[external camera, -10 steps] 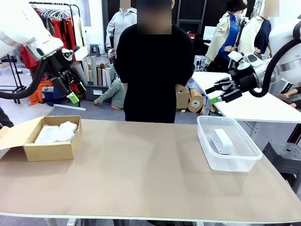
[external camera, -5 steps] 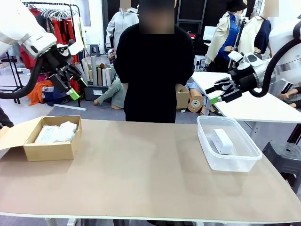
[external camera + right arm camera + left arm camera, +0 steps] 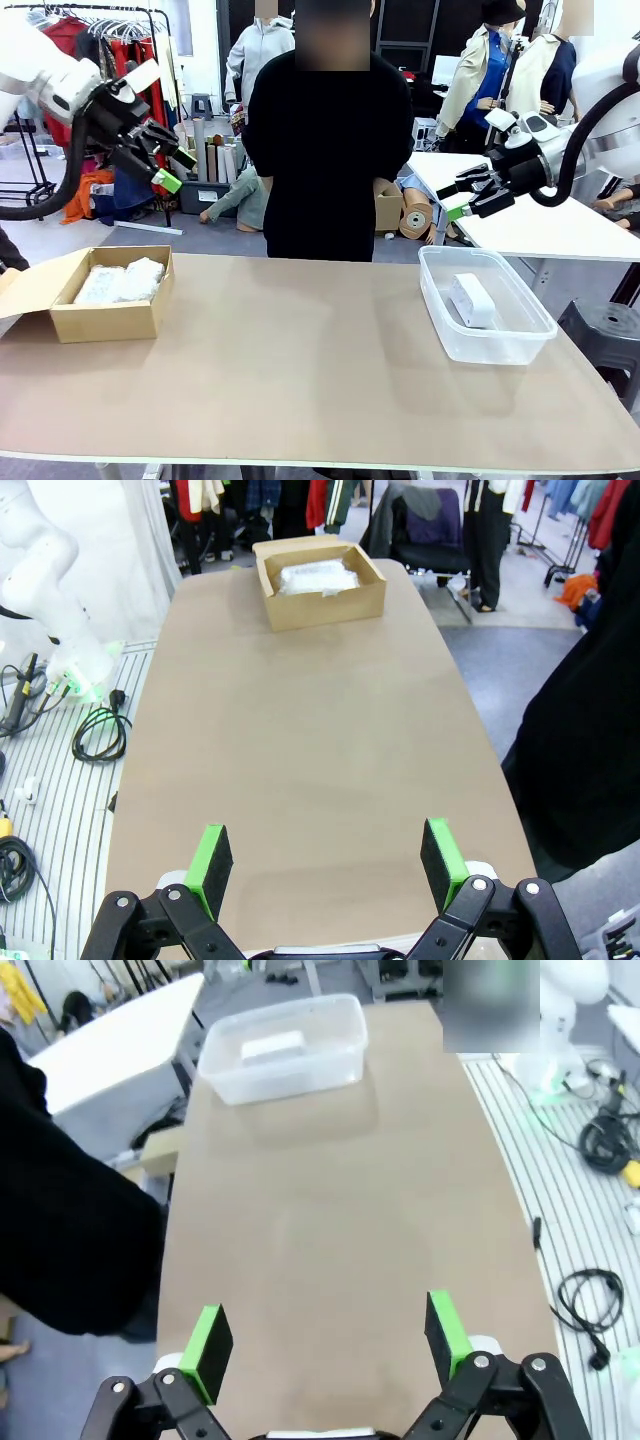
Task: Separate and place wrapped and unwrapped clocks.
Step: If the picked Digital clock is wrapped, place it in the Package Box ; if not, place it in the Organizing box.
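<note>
**Both arms raised, sorting looks done**

At the upper left of the front view my left gripper [image 3: 163, 168] hangs high above the table's left end, fingers spread wide and empty. Below it and slightly left, the cardboard box [image 3: 108, 317] holds the two wrapped bundles [image 3: 121, 281], lying side by side. My right gripper [image 3: 462, 197] sits at the upper right, also spread wide with nothing between the pads, above and a little left of the clear plastic tub [image 3: 494, 344], where the bare white clock [image 3: 472, 299] lies with its long axis running away from me toward the far rim.

If anything needed adjusting, the left arm is nearer the box and the right arm nearer the tub; each would have to come almost straight down. I judge the sorting finished: wrapped in the box, bare clock in the tub, open table [image 3: 300, 360] between them.

Which bundle is bubble wrap and which clear plastic I cannot tell; the box wall hides their lower parts. A person [image 3: 328, 150] stands at the far edge, hands hidden.
</note>
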Controlling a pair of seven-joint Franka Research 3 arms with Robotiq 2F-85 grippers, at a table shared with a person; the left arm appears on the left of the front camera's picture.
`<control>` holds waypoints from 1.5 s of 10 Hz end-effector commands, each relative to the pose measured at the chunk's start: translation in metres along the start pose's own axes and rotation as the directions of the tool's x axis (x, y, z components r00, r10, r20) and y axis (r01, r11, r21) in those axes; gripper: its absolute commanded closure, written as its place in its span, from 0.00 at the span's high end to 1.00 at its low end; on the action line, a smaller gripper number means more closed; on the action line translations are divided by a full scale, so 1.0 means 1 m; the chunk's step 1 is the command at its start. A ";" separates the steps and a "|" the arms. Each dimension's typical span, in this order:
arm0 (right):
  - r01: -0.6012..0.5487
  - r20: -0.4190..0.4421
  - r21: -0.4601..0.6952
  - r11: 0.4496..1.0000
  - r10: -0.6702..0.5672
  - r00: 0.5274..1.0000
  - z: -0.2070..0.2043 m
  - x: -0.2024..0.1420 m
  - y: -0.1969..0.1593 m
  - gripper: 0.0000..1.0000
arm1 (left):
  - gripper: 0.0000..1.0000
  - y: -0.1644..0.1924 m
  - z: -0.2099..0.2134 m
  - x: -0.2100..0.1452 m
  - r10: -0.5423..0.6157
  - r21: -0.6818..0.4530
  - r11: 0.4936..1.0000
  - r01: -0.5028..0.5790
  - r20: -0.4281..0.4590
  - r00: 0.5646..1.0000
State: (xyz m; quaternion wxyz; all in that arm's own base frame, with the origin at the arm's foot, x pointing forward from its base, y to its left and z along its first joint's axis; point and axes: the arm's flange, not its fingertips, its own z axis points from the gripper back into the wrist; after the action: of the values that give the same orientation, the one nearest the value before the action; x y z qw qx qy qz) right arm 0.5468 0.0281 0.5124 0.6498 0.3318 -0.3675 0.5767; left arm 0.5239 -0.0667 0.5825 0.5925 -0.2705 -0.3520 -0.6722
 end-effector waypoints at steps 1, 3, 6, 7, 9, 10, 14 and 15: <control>-0.003 -0.001 -0.001 1.000 0.003 1.000 0.001 0.001 0.000 1.00 | 1.00 0.003 -0.008 -0.021 -0.027 -0.021 0.999 0.028 0.056 0.998; -0.003 -0.001 -0.001 1.000 0.003 1.000 0.001 0.001 0.000 1.00 | 1.00 0.007 -0.016 -0.033 -0.075 -0.017 0.997 0.076 0.055 0.996; -0.003 -0.001 -0.001 1.000 0.003 1.000 0.001 0.001 0.000 1.00 | 1.00 0.014 -0.017 -0.051 -0.010 0.051 0.999 0.005 0.096 0.995; -0.003 -0.001 -0.001 1.000 0.003 1.000 0.001 0.001 0.000 1.00 | 1.00 0.015 -0.017 -0.049 0.000 0.063 0.998 -0.006 0.102 0.995; -0.003 -0.001 -0.001 1.000 0.003 1.000 0.001 0.001 0.000 1.00 | 1.00 0.017 -0.017 -0.051 0.032 0.046 0.998 -0.037 0.107 0.994; -0.003 -0.001 -0.001 1.000 0.003 1.000 0.001 0.001 0.000 1.00 | 1.00 0.018 -0.017 -0.050 0.038 0.047 0.998 -0.043 0.107 0.994; -0.003 -0.001 -0.001 1.000 0.003 1.000 0.001 0.001 0.000 1.00 | 1.00 0.019 -0.015 -0.052 0.027 0.037 0.999 -0.031 0.090 0.996; -0.003 -0.001 -0.001 1.000 0.003 1.000 0.001 0.001 0.000 1.00 | 1.00 0.019 -0.015 -0.052 0.027 0.037 0.999 -0.031 0.090 0.996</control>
State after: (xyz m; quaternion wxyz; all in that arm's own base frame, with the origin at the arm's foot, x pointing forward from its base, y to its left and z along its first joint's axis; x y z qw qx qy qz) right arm 0.5468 0.0281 0.5124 0.6498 0.3318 -0.3675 0.5767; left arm 0.5522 -0.0490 0.5352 0.5939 -0.2972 -0.3865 -0.6400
